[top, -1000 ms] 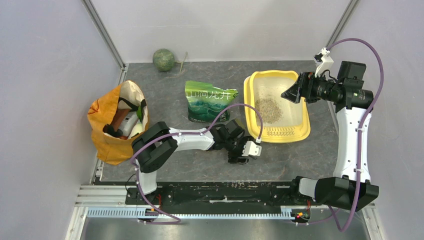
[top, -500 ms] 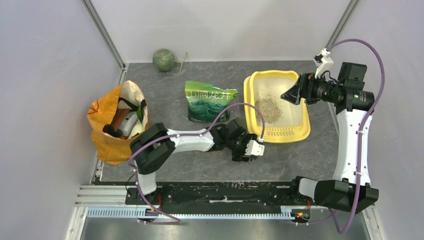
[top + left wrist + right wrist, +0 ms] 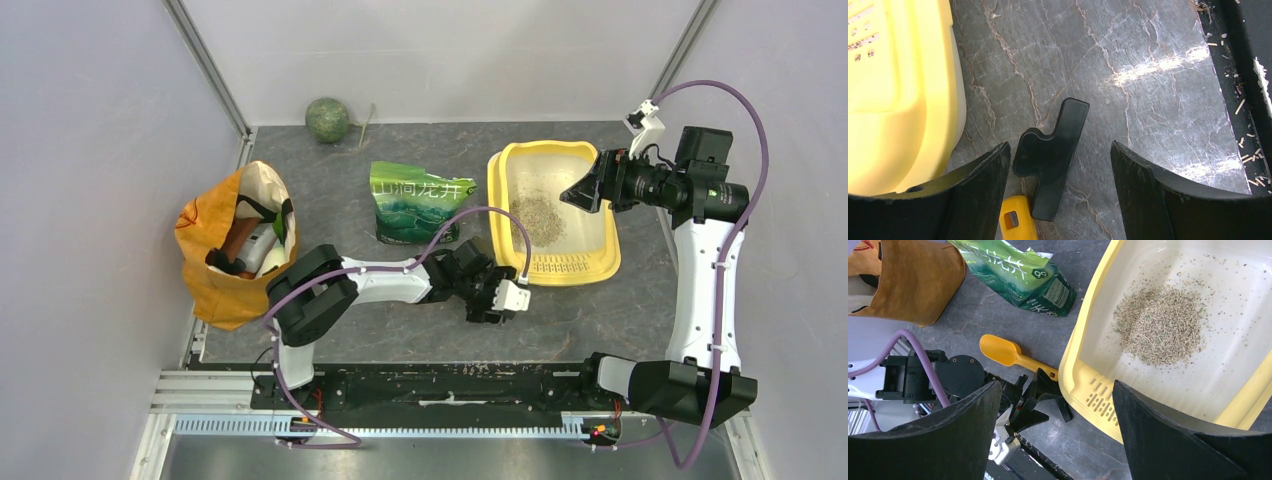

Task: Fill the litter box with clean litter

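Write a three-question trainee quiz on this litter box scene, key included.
1. True or false: the clean litter covers the whole floor of the litter box.
2. Which thing shows between the fingers of the left gripper in the left wrist view? A) green pouch B) black plastic piece C) green ball
3. Fill in: the orange scoop lies on the ___, beside the litter box.
Key: 1 false, it sits in one loose pile; 2 B; 3 table.
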### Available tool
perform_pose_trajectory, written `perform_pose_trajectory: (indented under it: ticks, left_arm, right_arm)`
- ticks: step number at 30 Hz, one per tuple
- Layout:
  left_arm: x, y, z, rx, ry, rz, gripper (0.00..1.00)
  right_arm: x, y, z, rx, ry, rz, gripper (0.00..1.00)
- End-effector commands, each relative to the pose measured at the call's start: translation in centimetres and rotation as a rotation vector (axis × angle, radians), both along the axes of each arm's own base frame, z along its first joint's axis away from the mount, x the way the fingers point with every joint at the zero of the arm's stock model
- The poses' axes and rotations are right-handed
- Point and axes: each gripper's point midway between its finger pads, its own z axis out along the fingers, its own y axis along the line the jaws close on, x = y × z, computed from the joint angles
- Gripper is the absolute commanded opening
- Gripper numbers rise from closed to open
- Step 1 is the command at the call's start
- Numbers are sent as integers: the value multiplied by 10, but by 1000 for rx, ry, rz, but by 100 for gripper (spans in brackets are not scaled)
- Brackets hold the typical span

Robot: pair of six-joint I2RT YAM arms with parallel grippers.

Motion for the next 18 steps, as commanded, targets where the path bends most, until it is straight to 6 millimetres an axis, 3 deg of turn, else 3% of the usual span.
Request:
perform_pose_trajectory:
  ticks: [1,10,14,18]
  left_arm:
    - [9,-11,6,-34,-45,-16,80]
    - [17,-6,-11,14,-13,30,80]
    - [23,-7,-9,8,6,43,77]
    - [15,-3,-5,14,9,11,70]
  right_arm:
    - [-6,3,8,1,-31,18,89]
    - [-9,3,7,-3,-32,21,89]
    - [-8,3,7,-2,-31,23,89]
    - [-6,2,6,-2,-29,23,89]
